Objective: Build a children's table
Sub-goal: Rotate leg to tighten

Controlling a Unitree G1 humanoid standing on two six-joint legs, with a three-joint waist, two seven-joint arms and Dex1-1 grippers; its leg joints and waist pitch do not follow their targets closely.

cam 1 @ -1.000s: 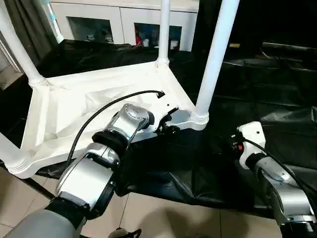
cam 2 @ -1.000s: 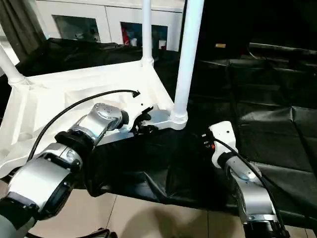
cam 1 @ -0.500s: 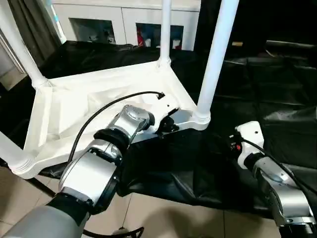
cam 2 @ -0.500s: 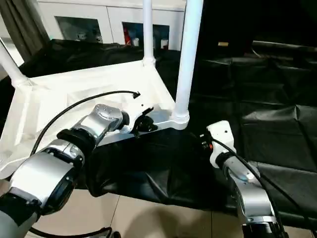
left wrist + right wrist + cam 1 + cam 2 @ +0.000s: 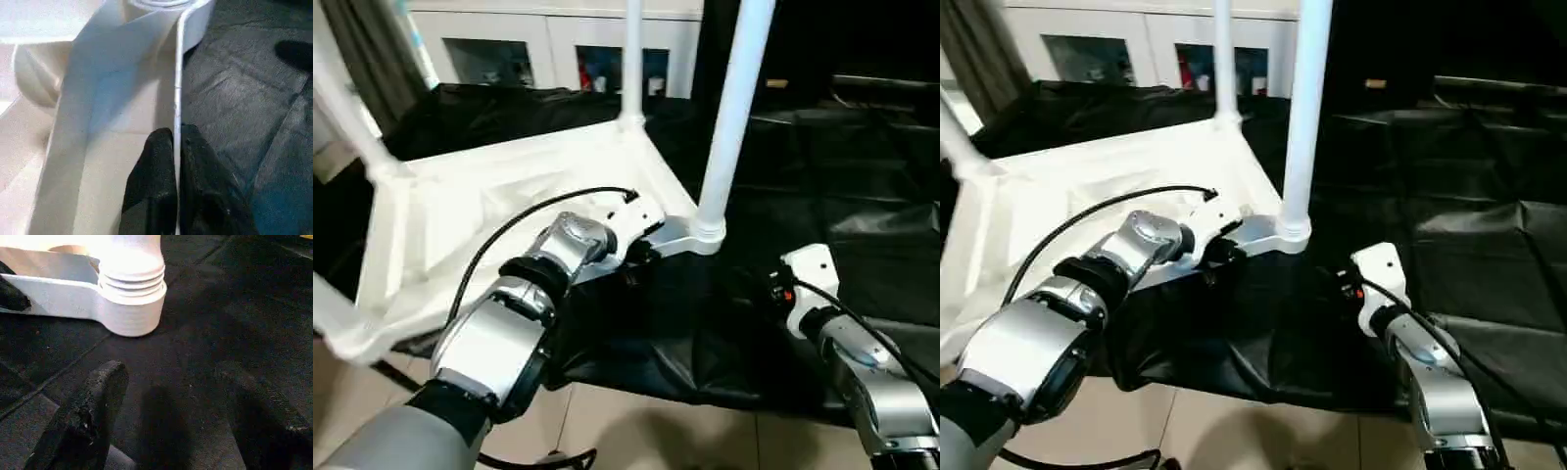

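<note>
The children's table lies upside down on black cloth, its white tabletop (image 5: 460, 206) showing the ribbed underside. Legs stand up from the corner sockets, one at the near right (image 5: 729, 108) and one behind it (image 5: 632, 59). My left gripper (image 5: 177, 134) is shut on the tabletop's thin front rim (image 5: 177, 73), one black finger on each side, just left of the near right corner socket (image 5: 708, 235). My right gripper (image 5: 171, 377) hangs open low over the cloth, a short way in front of that socket (image 5: 132, 298), holding nothing.
Black cloth (image 5: 822, 176) covers the work surface and hangs over its front edge above the tiled floor (image 5: 626, 431). A white glass-door cabinet (image 5: 548, 49) stands behind. More legs rise at the left (image 5: 342, 108).
My left gripper's fingers have closed onto the tabletop's front rim. The right arm has stayed where it was. The view has shifted slightly.
</note>
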